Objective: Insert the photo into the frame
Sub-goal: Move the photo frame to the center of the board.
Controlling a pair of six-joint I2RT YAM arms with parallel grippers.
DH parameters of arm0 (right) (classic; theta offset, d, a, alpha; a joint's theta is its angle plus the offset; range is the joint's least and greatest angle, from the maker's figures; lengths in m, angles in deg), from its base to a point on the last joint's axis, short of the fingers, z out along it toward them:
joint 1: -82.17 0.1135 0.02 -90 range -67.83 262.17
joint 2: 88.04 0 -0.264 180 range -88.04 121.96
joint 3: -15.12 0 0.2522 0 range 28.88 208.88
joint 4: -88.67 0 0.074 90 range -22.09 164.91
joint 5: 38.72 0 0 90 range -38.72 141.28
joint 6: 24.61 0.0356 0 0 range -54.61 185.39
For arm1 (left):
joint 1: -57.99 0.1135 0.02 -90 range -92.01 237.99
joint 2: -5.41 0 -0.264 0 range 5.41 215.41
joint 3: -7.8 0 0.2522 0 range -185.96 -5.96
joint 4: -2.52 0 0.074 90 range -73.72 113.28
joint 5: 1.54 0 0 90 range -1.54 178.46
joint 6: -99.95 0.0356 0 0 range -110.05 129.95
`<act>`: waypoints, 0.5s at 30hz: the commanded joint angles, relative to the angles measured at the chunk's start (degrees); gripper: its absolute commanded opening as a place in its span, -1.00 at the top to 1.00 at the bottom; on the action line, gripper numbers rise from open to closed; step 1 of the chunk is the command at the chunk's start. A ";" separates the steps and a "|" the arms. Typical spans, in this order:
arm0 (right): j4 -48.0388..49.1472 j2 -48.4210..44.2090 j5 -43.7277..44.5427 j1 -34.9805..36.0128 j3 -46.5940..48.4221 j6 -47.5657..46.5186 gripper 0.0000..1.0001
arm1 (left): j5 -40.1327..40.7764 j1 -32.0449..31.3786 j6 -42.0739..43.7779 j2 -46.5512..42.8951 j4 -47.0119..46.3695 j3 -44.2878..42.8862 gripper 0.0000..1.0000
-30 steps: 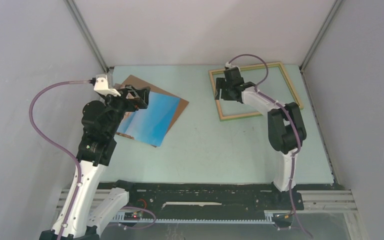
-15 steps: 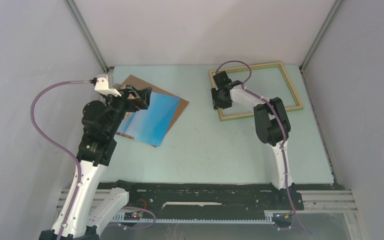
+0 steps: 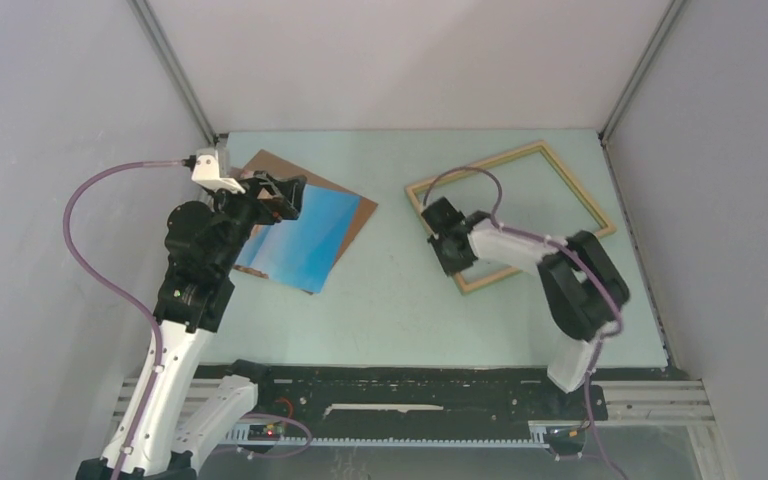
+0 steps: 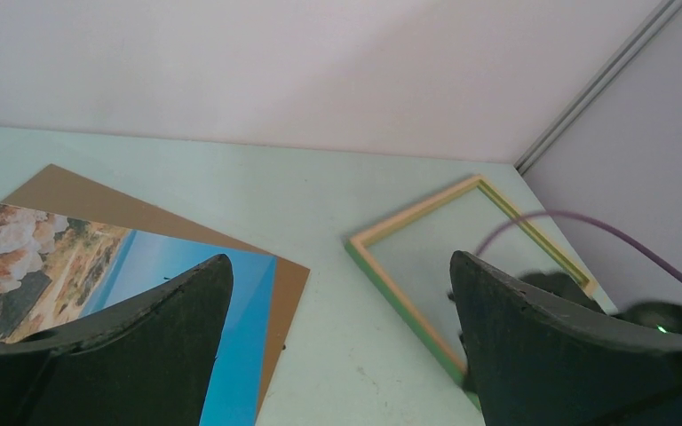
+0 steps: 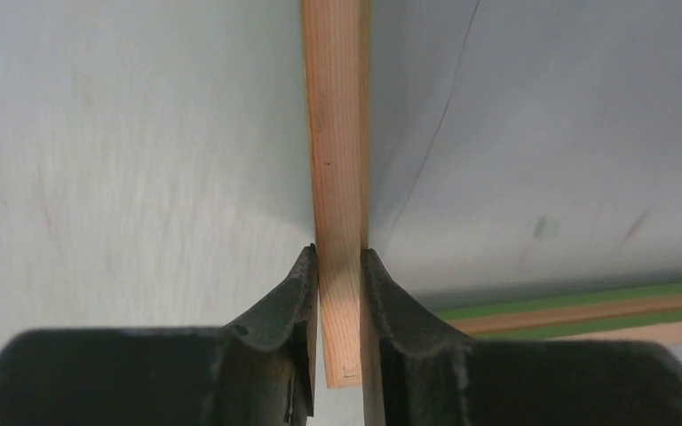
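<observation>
"Where was the frame (image 3: 475, 166)?"

"On the worktop (image 3: 390, 300), right of centre and turned askew. The right claw (image 5: 339, 266) pinched its pale wood rail close to a corner."

"And the photo (image 3: 305, 235)?"

"Picture side up on a brown backing board (image 3: 360, 210) at the left, well apart from the frame. The left claw (image 4: 337, 262) hung above it, spread wide, gripping nothing."
</observation>
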 commanded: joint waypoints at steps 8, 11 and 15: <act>-2.56 -30.50 3.36 4.43 -20.22 9.41 -0.57 | -0.80 -1.36 -1.06 -0.75 -1.82 1.34 -1.00; 2.57 -32.36 3.21 3.08 -19.40 12.24 -0.97 | -1.03 -1.40 -1.10 -0.90 -1.82 1.30 -1.00; 1.93 -25.03 8.99 -2.19 -11.19 34.76 -0.99 | -0.52 -1.38 -0.94 -0.80 -1.82 1.47 -1.00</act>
